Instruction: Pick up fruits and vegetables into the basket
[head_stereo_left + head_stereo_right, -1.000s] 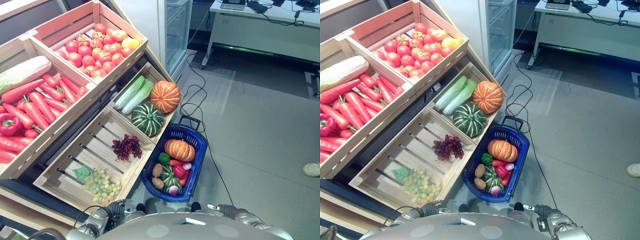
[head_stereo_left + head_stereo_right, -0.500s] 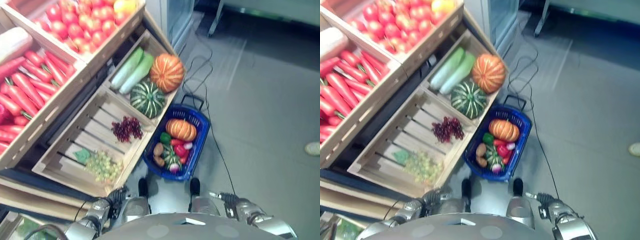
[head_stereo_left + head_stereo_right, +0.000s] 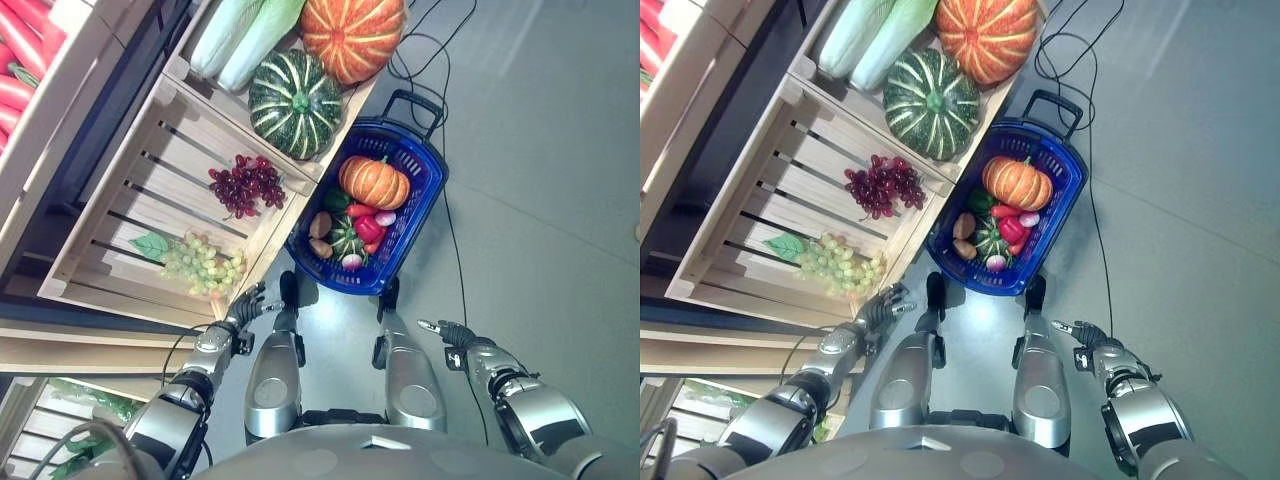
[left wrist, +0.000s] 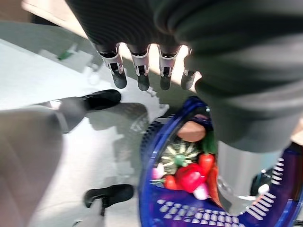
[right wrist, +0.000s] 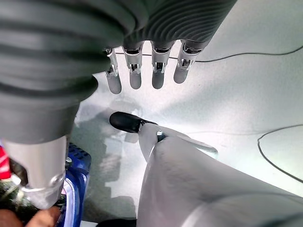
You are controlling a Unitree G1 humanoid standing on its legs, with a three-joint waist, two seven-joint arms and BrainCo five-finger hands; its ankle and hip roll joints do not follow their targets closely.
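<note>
my view has tilted downward since earlier; left hand (image 3: 243, 305) and right hand (image 3: 447, 331) hang with fingers relaxed, empty, flanking the basket (image 3: 418, 215).

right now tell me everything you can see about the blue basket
The blue basket looks like plastic, with mesh walls and a dark handle folded back at its far end. It sits on the grey floor beside the corner of the lower wooden crate, just ahead of the robot. Inside lie a small orange pumpkin, a small striped green squash, a red pepper, brown potatoes and other small produce. Neither hand touches it.
</note>
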